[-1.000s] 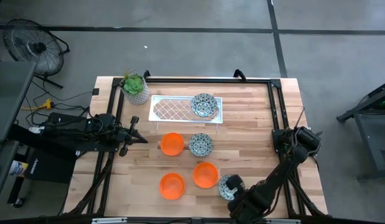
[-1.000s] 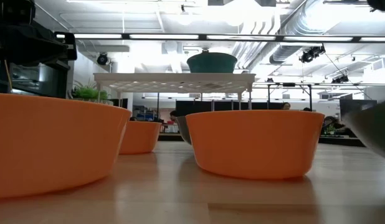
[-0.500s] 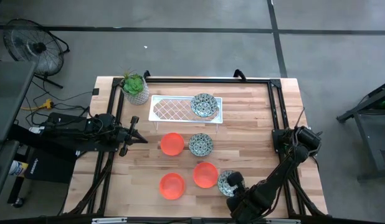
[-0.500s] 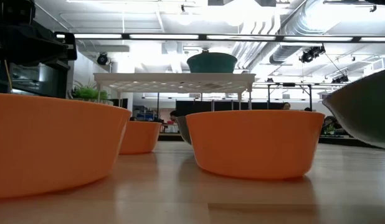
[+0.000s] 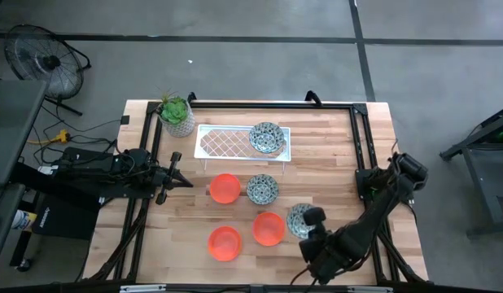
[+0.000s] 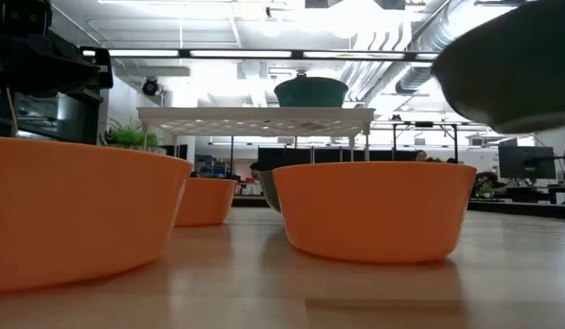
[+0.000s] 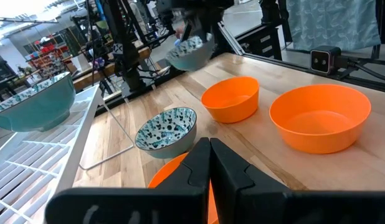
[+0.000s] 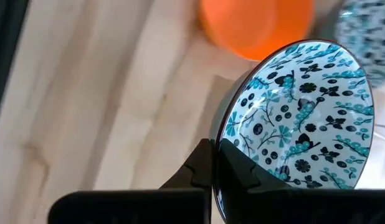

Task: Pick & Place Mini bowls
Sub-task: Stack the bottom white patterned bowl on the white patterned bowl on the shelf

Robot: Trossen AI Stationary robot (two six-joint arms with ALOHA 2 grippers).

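Observation:
My right gripper is shut on a white mini bowl with a dark blue-green pattern, raised above the table's near right part; the low view shows its underside high up. A second patterned bowl sits on the white lattice rack, and a third stands on the table in front of it. Three orange bowls rest on the table. My left gripper waits shut at the table's left side, touching nothing. My right gripper holds the patterned bowl by its rim, on the side nearest the gripper, pinched between the two fingers. The bowl is lifted clear of the table, its patterned inside still facing mostly upward.
A green plant in a white pot stands at the far left corner beside the rack. A dark frame runs along the table's far and side edges. Bare wood lies right of the bowls.
My right gripper has risen from the table's near edge and moved toward the far edge, carrying the patterned bowl. The bowl has gone from low beside the near orange bowl to well clear of the table. The other bowls have stayed in place.

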